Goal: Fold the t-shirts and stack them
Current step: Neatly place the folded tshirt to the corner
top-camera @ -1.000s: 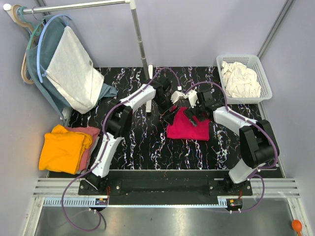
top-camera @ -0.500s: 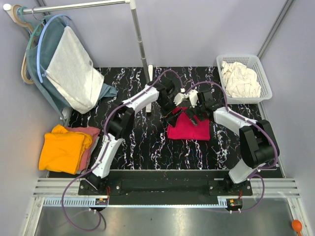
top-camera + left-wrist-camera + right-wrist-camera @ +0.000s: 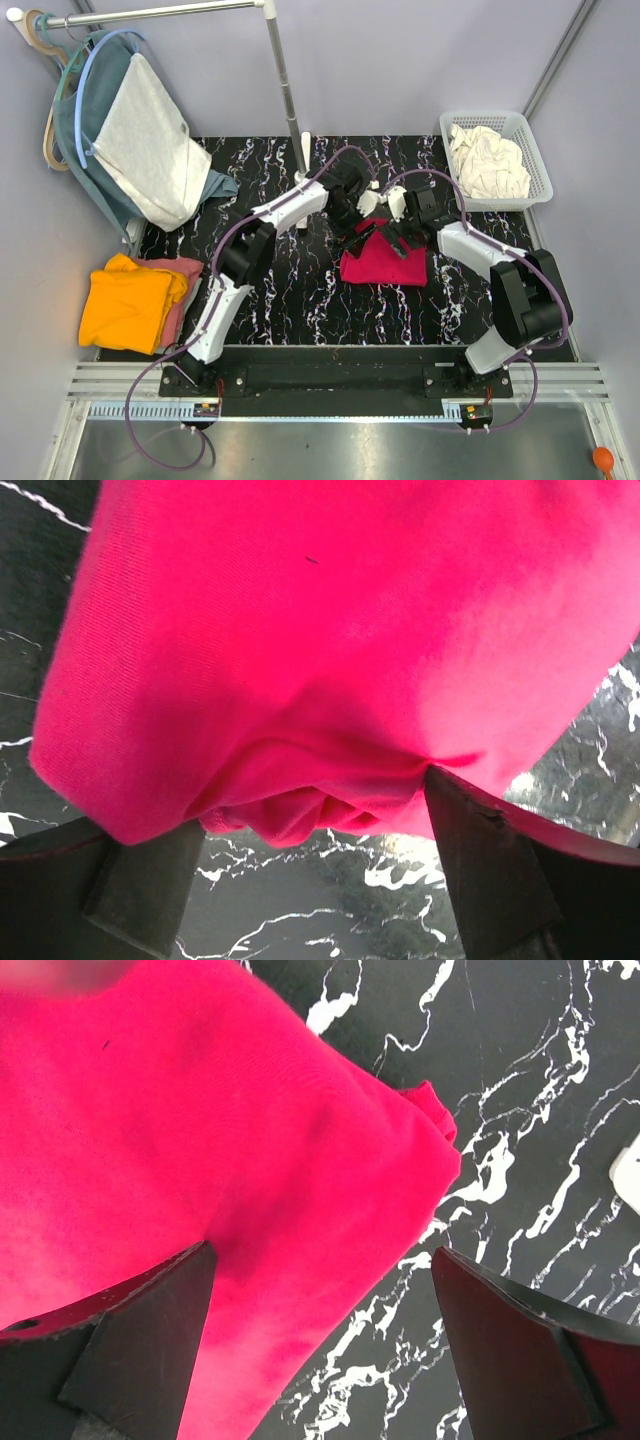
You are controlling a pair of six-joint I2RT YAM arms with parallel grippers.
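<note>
You have two grippers over the counter, the left gripper (image 3: 352, 232) and the right gripper (image 3: 396, 232). Count three t-shirts on the counter: one magenta t-shirt (image 3: 385, 262) near the middle, and two at the left edge, an orange t-shirt (image 3: 125, 303) lying on a salmon t-shirt (image 3: 185, 275). At the far right corner stands one white basket (image 3: 541, 165) of white cloth (image 3: 487, 160); you cannot count its pieces. One rack (image 3: 283, 70) at the far left corner carries at least two garments, one teal garment (image 3: 105, 185) and one pale garment (image 3: 150, 150).

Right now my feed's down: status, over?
Left end effector open, right end effector open, both at shirt edge. Shirt folded on table. No obstruction seen.
</note>
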